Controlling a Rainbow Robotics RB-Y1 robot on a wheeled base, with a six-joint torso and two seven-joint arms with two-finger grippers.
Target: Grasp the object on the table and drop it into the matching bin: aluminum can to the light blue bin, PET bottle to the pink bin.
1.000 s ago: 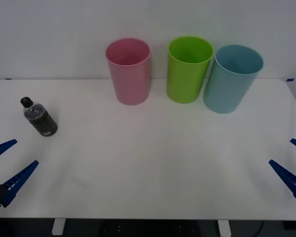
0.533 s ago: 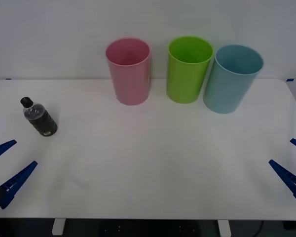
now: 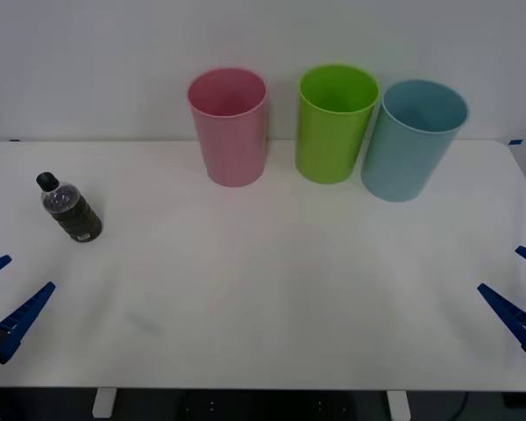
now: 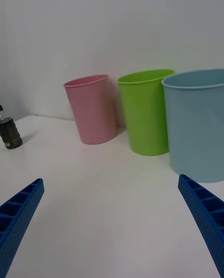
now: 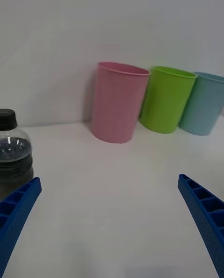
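White tabletop [image 3: 272, 289] spreads before us, meeting a plain pale wall behind three bins: the pink bin [image 3: 229, 125], a lime-green bin [image 3: 335, 122] and the light blue bin [image 3: 412, 139]. The PET bottle [image 3: 70, 209] stands upright near the table's left edge. Our left gripper [image 3: 2, 294] and right gripper [image 3: 519, 291] hover at the near corners, fingers spread apart.

A lime-green bin [image 3: 337, 123] stands upright near the top middle of the frame. A plain white wall [image 3: 88, 61] is behind it.
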